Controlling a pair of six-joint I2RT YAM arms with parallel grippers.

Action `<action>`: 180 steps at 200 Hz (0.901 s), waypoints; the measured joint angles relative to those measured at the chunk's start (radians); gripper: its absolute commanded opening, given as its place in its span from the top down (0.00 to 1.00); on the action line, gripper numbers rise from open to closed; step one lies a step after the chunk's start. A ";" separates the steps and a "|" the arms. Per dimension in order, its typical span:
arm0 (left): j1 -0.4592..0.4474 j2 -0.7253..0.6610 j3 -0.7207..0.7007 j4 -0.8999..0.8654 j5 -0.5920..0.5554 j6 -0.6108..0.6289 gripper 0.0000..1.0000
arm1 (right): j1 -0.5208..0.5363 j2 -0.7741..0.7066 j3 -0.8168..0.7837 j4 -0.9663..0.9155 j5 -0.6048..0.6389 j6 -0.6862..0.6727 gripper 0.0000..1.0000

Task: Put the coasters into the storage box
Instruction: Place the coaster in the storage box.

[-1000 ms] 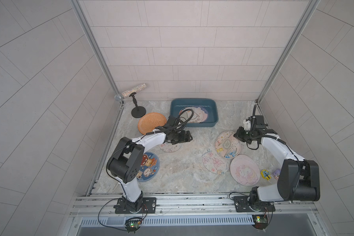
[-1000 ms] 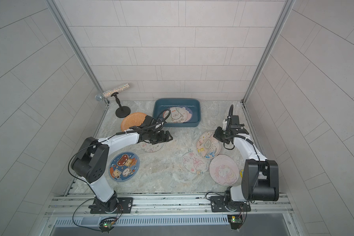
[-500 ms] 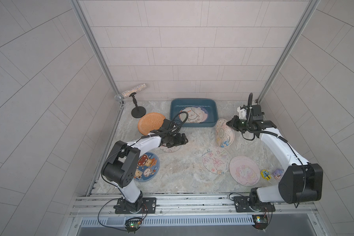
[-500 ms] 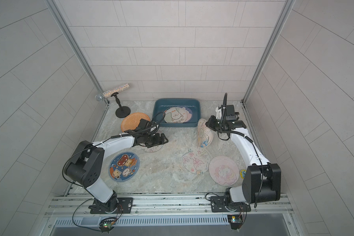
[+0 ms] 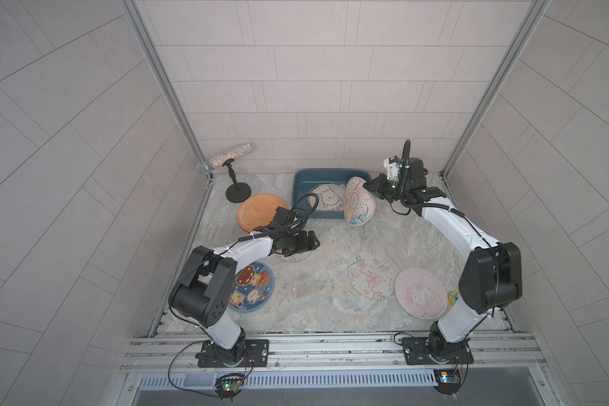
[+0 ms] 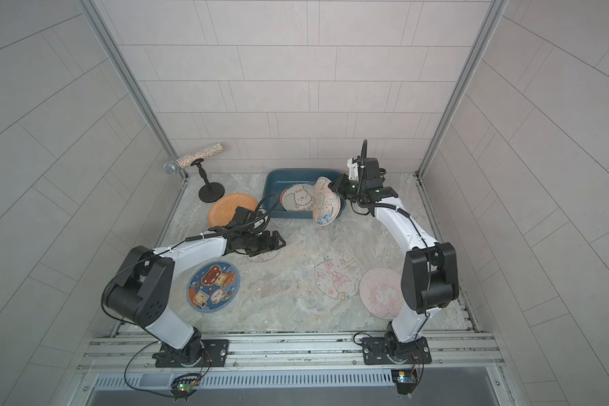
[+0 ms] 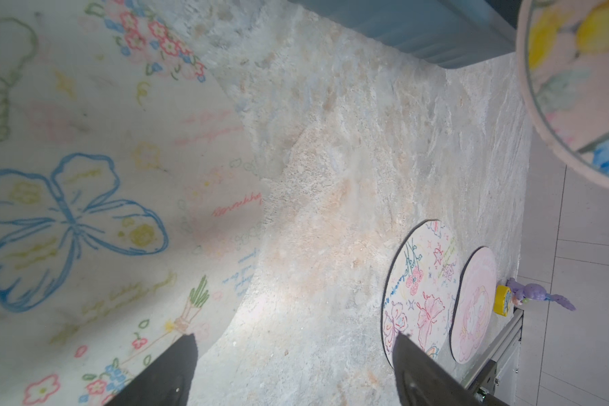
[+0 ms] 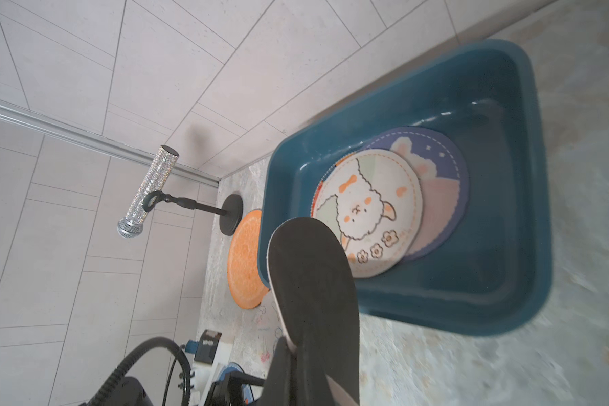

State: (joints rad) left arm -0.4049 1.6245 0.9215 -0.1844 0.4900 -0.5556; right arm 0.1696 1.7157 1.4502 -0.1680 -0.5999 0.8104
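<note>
**One way in screened; open ground for the other arm**

Below the right gripper point(image 5: 367, 185) the held coaster point(image 5: 358, 205) hangs on edge, pinched tight, across the nearest corner of the storage box point(image 5: 331, 172), screening that way in; past it the sheep coaster point(image 8: 366, 211) lies flat inside, partly over a purple coaster. Between the spread fingers of the left gripper point(image 7: 294, 342) and ahead of them the tabletop point(image 7: 331, 175) is bare up to the box wall; one finger stands over the rim of the butterfly coaster point(image 7: 67, 211); the flower coaster point(image 7: 419, 291) lies ahead of the other finger.
</note>
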 measured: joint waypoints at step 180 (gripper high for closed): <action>0.046 -0.042 -0.024 -0.015 0.000 -0.001 0.07 | 0.050 0.558 0.422 0.100 0.098 0.140 1.00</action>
State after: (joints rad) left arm -0.3592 1.5822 0.8978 -0.1997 0.4904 -0.5568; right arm 0.2199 2.2734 1.8721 -0.0681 -0.5018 0.9508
